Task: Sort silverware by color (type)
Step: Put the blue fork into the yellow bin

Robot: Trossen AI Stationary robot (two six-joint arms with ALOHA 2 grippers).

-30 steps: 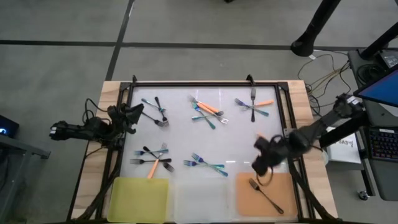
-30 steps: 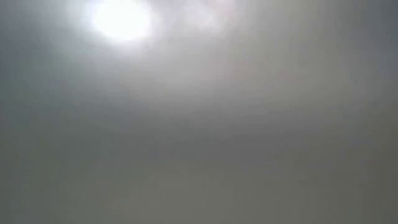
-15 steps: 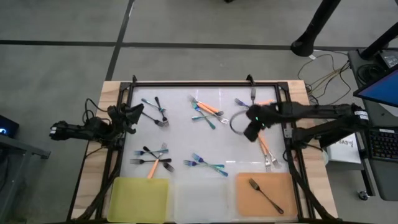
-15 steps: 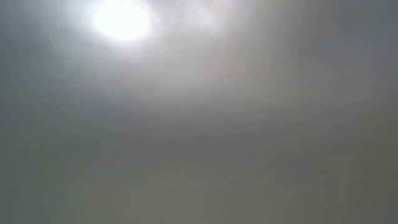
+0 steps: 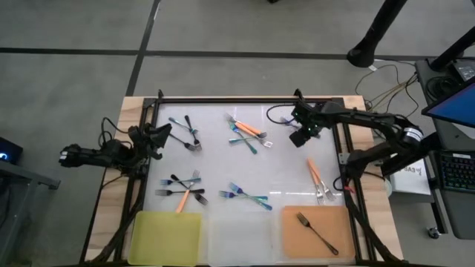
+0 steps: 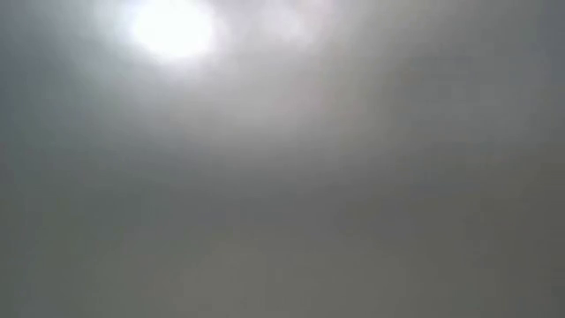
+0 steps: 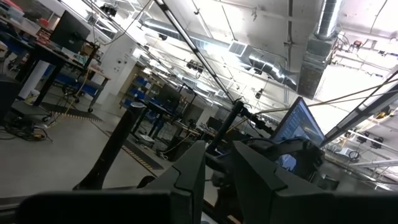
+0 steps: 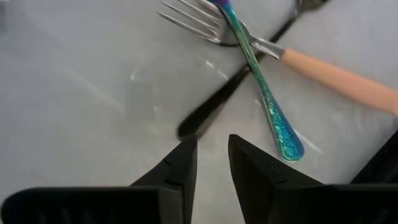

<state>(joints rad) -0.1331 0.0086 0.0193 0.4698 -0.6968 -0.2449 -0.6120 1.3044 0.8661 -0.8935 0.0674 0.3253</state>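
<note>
Forks lie in small piles on the white board [image 5: 286, 182]. My right gripper [image 5: 300, 138] hangs over the far-right pile, pointing down, its fingers [image 8: 186, 163] a narrow gap apart with nothing between them. Below it a blue-teal fork [image 8: 264, 99] crosses a dark fork [image 8: 217, 106] and an orange-handled fork [image 8: 339, 79]. Two orange-handled forks [image 5: 316, 178] lie near the right rail. One dark fork [image 5: 317, 232] rests on the orange mat [image 5: 293, 241]. My left gripper [image 5: 165, 134] waits at the left edge, slightly open and tilted up into the room.
Other fork piles lie at the far middle [image 5: 249, 133], far left [image 5: 187, 132], near left [image 5: 182, 190] and near middle [image 5: 245, 196]. A yellow mat [image 5: 165, 237] and a clear mat [image 5: 239, 239] lie along the near edge. A black frame rail [image 5: 343, 148] borders the board.
My right gripper has swung from beside the orange mat toward the table's far edge, and has tipped until it points down over the far-right fork pile. The two orange-handled forks by the right rail have come into view behind it.
</note>
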